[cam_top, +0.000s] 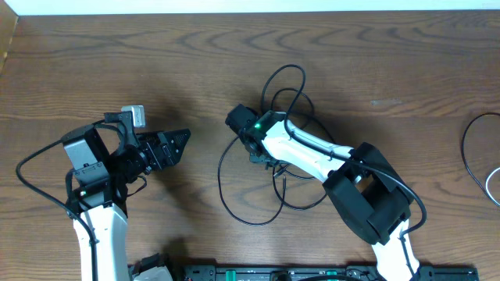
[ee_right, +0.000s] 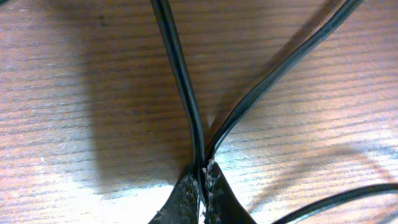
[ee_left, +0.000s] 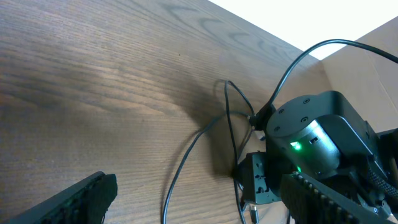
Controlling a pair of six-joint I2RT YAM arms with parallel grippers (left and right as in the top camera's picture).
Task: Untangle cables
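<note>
Right gripper pinches black cables mid-surface; left gripper, at nine o'clock, spread wide.

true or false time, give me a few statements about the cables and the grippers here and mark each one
1. The right gripper is shut on strands of the black cable. True.
2. The left gripper holds a cable. False: it is open and empty.
3. A white-grey cable lies at the right edge of the table. True.
4. The loops of the black cable lie by the table's left edge. False: they lie near the middle, around the right gripper.
</note>
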